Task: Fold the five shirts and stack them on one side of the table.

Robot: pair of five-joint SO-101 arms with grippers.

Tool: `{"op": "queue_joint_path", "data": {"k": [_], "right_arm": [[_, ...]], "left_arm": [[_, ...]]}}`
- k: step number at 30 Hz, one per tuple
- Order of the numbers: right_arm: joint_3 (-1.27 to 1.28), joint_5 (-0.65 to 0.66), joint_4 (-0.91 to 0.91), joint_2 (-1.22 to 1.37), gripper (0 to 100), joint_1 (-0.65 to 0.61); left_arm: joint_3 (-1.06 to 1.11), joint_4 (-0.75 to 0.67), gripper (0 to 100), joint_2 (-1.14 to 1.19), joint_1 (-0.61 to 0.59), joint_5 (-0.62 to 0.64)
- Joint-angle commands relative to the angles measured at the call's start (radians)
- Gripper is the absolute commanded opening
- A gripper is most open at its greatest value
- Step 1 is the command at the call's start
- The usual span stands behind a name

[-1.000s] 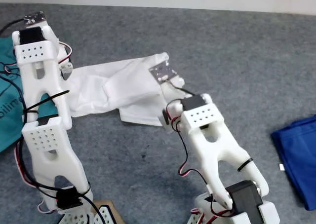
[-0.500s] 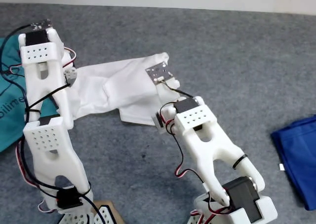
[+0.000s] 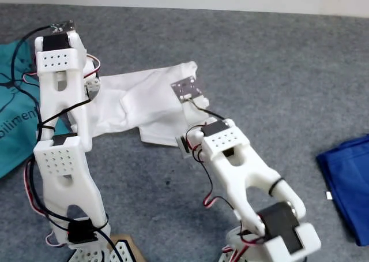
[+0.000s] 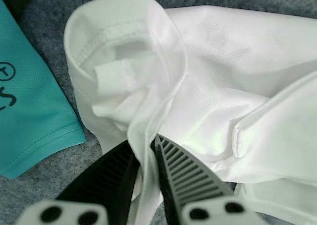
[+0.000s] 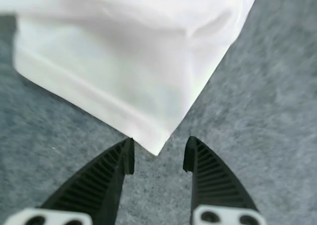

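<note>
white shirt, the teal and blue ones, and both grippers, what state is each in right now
white shirt: rumpled on the table, partly folded over itself, pinched near the collar
teal shirt: lying flat at the table's edge, not held
blue shirt: lying at the opposite edge, not held
left gripper: shut on the white shirt
right gripper: open, fingers either side of a white shirt corner

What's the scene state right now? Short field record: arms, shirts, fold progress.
left arm: jaws shut on white shirt, near its collar
right arm: jaws open, a white shirt corner between their tips, ungripped
teal shirt: high view's left edge, beside white shirt
blue shirt: high view's right edge, apart
table: grey, carpet-like
progress: white shirt rumpled, not yet folded
</note>
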Motion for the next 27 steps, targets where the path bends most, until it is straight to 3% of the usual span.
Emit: {"op": "queue_joint_path", "data": {"k": [1, 5, 12, 20, 27], "right_arm": [[-0.031, -0.011, -0.025, 0.079, 17.0, -0.012], [-0.071, -0.005, -0.028, 0.125, 16.4, -0.012], [-0.07, -0.005, -0.058, 0.094, 0.8, -0.005], [-0.074, -0.005, -0.053, 0.082, 0.8, -0.004], [-0.077, -0.005, -0.054, -0.104, 0.8, -0.004]], "left_arm": [[-0.036, 0.006, 1, -0.073, 0.002, -0.009], [-0.039, 0.006, 1, -0.073, -0.013, -0.009], [-0.039, 0.005, 1, -0.073, -0.018, -0.009], [-0.039, 0.005, 1, -0.073, -0.018, -0.009], [-0.039, 0.005, 1, -0.073, -0.018, -0.008]]}}
